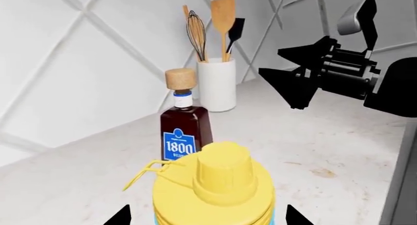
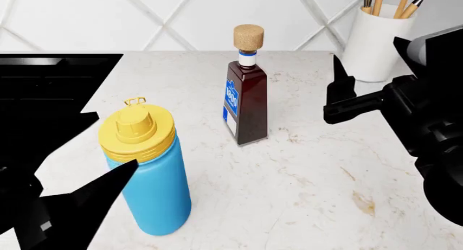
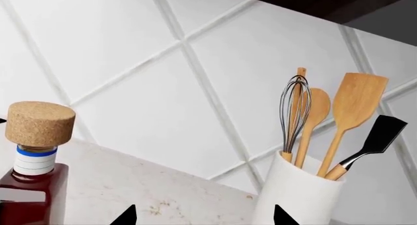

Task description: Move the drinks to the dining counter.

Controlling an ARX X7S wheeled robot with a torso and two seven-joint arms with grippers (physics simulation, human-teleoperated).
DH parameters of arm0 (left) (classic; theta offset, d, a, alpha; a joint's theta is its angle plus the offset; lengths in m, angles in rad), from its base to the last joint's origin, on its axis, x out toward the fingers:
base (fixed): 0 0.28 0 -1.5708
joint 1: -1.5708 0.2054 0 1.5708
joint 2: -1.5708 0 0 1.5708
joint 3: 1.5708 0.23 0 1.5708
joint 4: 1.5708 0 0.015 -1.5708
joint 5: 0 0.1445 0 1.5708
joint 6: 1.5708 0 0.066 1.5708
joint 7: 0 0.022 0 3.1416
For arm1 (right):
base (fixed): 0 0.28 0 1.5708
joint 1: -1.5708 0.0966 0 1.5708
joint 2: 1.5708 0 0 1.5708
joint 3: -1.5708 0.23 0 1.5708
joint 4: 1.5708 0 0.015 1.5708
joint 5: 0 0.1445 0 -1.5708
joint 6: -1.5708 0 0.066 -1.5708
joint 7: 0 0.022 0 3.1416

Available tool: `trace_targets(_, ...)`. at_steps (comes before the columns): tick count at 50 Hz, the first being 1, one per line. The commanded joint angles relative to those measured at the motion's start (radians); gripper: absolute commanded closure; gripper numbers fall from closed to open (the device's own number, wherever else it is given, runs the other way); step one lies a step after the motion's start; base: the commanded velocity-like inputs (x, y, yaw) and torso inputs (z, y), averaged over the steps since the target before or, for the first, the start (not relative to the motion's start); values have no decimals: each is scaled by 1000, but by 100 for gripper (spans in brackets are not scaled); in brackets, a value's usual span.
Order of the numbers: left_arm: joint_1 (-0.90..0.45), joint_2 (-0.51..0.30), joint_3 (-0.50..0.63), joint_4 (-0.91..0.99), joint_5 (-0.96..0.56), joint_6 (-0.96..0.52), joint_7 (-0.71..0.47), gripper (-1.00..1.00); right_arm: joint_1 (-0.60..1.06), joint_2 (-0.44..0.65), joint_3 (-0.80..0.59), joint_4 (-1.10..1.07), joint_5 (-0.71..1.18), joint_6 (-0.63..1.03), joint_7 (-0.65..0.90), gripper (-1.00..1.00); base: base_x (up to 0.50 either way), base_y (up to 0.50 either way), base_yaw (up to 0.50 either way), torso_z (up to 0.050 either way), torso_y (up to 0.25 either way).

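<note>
The light-blue flask (image 2: 153, 190) with a yellow lid (image 1: 214, 186) stands upright on the speckled worktop (image 2: 311, 168). My left gripper (image 1: 207, 219) is open, with one fingertip on each side of the flask just below the lid and a small gap to it. The dark-brown bottle (image 2: 244, 101), with a cork stopper and blue label, stands just behind the flask (image 1: 184, 132). My right gripper (image 3: 203, 217) is open and empty. It hovers to the right of the bottle (image 3: 29, 161), in front of the utensil holder. The dining counter is out of view.
A white utensil holder (image 2: 376, 41) with a whisk and spatulas stands at the back right against the tiled wall. A black cooktop (image 2: 51, 82) lies at the left of the worktop. The right gripper (image 1: 313, 78) shows in the left wrist view.
</note>
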Motion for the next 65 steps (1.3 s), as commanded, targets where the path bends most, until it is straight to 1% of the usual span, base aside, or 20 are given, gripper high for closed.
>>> trace_targets(1, -6, 32, 37, 6, 117, 5, 92, -100, 0, 6, -4, 1, 5, 0, 6, -100, 0, 0, 0, 0, 0)
trace_targets(8, -2, 51, 61, 12, 190, 21, 148, -100, -2, 8, -8, 5, 5, -6, 7, -100, 0, 0, 0, 0, 0)
trace_targets(12, -3, 65, 91, 14, 255, 31, 195, -100, -4, 10, -6, 4, 8, -6, 9, -100, 0, 0, 0, 0, 0)
trace_targets(22, 4, 86, 153, 15, 358, 72, 270, -100, -14, 17, -2, 2, 13, -11, 13, -100, 0, 0, 0, 0, 0)
trace_targets(25, 9, 88, 171, 15, 383, 83, 285, -100, -16, 19, 0, 3, 14, -13, 14, -100, 0, 0, 0, 0, 0)
trace_targets(31, 14, 79, 179, 14, 381, 92, 286, -100, -16, 20, -7, 7, 11, -19, 15, -100, 0, 0, 0, 0, 0)
trace_targets(32, 17, 76, 174, 15, 372, 93, 283, 100, -14, 19, -7, 8, 12, -19, 15, -100, 0, 0, 0, 0, 0)
trace_targets(45, 52, 57, 143, 29, 341, 113, 263, 100, -12, 22, -19, 13, 10, -28, 18, -100, 0, 0, 0, 0, 0)
trace_targets(48, 54, 54, 118, 32, 321, 124, 232, 100, -17, 20, -24, 16, 7, -36, 16, -100, 0, 0, 0, 0, 0)
trace_targets(49, 52, 60, 103, 40, 353, 138, 211, 100, -17, 18, -28, 19, 4, -40, 15, -100, 0, 0, 0, 0, 0)
trace_targets(50, 51, 61, 99, 37, 352, 141, 205, 100, -17, 18, -29, 20, 3, -42, 15, -100, 0, 0, 0, 0, 0)
trace_targets(51, 43, 70, 72, 34, 365, 161, 179, 100, -17, 16, -34, 24, 0, -45, 16, -100, 0, 0, 0, 0, 0)
trace_targets(52, 44, 69, 72, 34, 365, 162, 178, 100, -17, 17, -34, 25, 0, -46, 16, -100, 0, 0, 0, 0, 0)
trace_targets(55, 15, 81, 49, 26, 423, 196, 122, 100, -12, 15, -37, 26, 5, -41, 18, -100, 0, 0, 0, 0, 0)
trace_targets(59, -19, 96, 36, 24, 436, 220, 60, 100, -8, 13, -32, 20, 19, -31, 24, -100, 0, 0, 0, 0, 0)
trace_targets(62, -30, 105, 23, 33, 476, 242, 28, 100, -7, 11, -29, 20, 28, -25, 28, -100, 0, 0, 0, 0, 0)
trace_targets(63, -33, 104, 16, 26, 454, 240, 27, 100, -6, 9, -27, 20, 37, -18, 28, -100, 0, 0, 0, 0, 0)
trace_targets(65, -42, 101, 10, 35, 468, 248, 3, 100, 10, 2, -25, 8, 63, 5, 34, -100, 0, 0, 0, 0, 0)
